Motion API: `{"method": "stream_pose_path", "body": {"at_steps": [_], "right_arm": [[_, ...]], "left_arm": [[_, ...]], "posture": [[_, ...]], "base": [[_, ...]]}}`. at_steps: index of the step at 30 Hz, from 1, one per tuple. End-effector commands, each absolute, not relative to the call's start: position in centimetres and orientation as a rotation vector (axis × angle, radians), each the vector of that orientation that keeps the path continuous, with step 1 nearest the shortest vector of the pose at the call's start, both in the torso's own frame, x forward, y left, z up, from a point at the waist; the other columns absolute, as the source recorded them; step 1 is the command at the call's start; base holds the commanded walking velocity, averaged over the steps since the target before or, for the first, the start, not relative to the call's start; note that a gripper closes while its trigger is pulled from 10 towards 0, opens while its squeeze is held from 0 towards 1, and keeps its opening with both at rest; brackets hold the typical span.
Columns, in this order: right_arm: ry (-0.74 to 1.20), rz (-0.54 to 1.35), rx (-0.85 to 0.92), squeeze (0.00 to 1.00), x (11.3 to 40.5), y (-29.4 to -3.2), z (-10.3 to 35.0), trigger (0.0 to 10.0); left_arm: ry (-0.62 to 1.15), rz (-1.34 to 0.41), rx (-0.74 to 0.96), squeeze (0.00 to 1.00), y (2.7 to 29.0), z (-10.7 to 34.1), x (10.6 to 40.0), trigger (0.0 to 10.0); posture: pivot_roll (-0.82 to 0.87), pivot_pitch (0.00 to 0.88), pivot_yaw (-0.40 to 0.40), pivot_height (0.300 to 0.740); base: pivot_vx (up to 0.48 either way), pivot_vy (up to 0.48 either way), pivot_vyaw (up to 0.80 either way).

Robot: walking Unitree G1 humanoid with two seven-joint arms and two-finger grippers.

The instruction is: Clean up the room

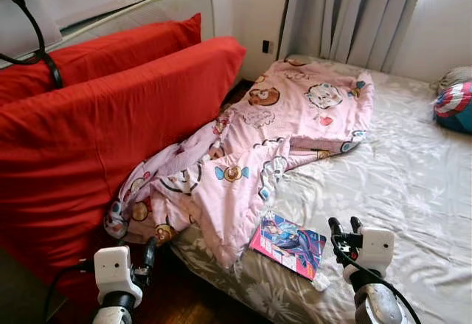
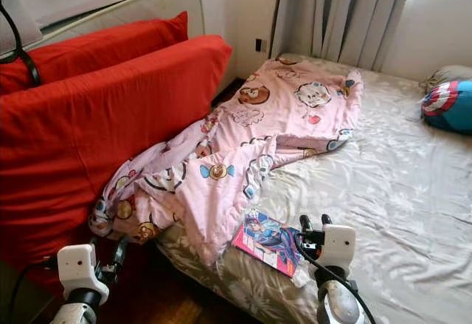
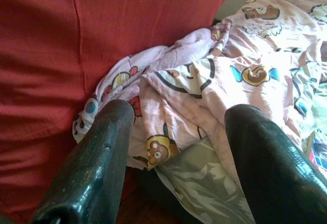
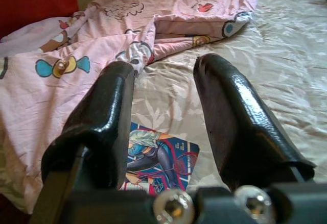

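My right gripper (image 1: 346,226): fingers apart, holding nothing, hovering over the near edge of the bed (image 1: 413,191), just right of the book.
My left gripper (image 1: 144,254): fingers apart and empty, low at the near left, in the gap between the bed and the red cushions (image 1: 110,125), pointing at the hanging end of the blanket.
Book (image 1: 288,243): a colourful thin book lying flat on the sheet at the near edge of the bed, touching the blanket's near corner; in the right wrist view it sits just beneath and between my fingers (image 4: 240,127).
Blanket (image 1: 258,147): pink, cartoon-printed, crumpled from the far left of the bed down to the near left, its end spilling off the mattress beside the cushions.
Toy (image 1: 453,106): a round red, white and blue cushion at the far right, well apart from both grippers.
Step in hand: I judge I am lining up on the book as the first thing to tidy.
Next move calls for: lowering the right gripper, working a finger under the flat book's edge without snagging the sheet.
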State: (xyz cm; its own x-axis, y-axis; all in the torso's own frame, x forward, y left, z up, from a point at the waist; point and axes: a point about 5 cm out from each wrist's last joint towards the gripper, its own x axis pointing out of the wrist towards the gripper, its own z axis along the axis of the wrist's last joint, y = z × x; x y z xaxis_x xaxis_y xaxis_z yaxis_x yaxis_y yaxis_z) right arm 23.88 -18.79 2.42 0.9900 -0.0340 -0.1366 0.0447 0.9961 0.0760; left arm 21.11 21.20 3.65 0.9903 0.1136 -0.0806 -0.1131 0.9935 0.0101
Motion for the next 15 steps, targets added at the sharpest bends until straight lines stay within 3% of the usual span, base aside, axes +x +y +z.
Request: {"method": "stream_pose_path", "body": {"at_steps": [1, 15], "right_arm": [[0.121, -0.041, 0.076, 0.0, 24.2, -18.9, 2.9, 10.0], [0.156, -0.02, 0.072, 0.0, 25.2, -18.2, 3.1, 10.0]], "left_arm": [[0.085, 0.12, -0.001, 0.0, 21.3, 3.8, 21.3, 10.0], [0.096, 0.116, -0.008, 0.0, 20.8, 4.1, 21.5, 10.0]], "posture": [[-0.14, 0.103, 0.012, 0.68], [-0.13, 0.154, 0.005, 0.675]], "base": [[0.0, 0.0, 0.0], [0.0, 0.0, 0.0]]}}
